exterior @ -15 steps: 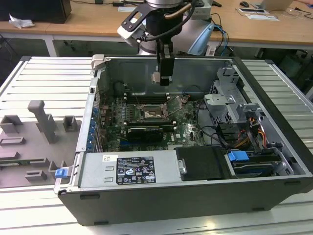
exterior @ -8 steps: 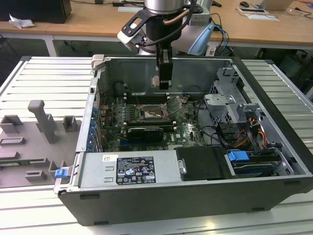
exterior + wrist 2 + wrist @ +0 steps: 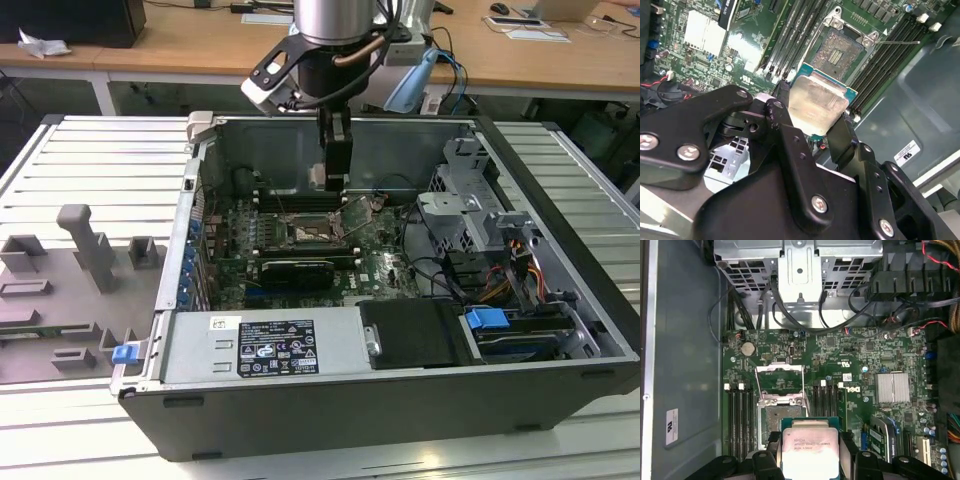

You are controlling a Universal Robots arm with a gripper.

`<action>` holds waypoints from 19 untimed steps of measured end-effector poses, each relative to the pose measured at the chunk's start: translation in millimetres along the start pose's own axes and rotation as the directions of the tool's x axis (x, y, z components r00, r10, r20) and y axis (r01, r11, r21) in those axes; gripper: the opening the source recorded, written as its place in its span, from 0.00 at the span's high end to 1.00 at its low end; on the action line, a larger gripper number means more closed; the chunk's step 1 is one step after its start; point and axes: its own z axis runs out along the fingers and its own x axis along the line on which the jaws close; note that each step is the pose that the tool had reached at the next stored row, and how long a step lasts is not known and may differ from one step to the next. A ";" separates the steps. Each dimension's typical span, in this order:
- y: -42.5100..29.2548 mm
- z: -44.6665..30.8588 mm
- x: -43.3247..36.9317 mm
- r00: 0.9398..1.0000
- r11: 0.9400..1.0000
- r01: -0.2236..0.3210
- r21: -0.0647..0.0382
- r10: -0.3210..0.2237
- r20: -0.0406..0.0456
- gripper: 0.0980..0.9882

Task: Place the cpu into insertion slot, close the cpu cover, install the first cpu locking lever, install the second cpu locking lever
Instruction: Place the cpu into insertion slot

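Gripper (image 3: 334, 180) clamped on the cpu (image 3: 817, 102), its black fingers (image 3: 790, 145) pressing opposite edges of the chip, which is held above the motherboard (image 3: 865, 355) inside the open computer case (image 3: 300, 420). The socket (image 3: 774, 417) near the chip lies bare, contacts exposed, with the cpu cover (image 3: 780, 376) standing raised off it. Memory slots (image 3: 740, 415) flank the socket. A power supply (image 3: 260, 345) lines the case's near wall, and a drive cage (image 3: 460, 210) sits at the exterior view's right.
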 end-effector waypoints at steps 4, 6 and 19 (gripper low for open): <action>-0.7 9.7 5.8 1.000 1.000 0.000 0.002 0.000 0.000 0.50; -1.0 12.9 6.9 1.000 1.000 0.000 0.002 0.000 0.000 0.50; -6.1 41.7 6.8 1.000 1.000 0.010 0.002 -0.010 -0.002 0.50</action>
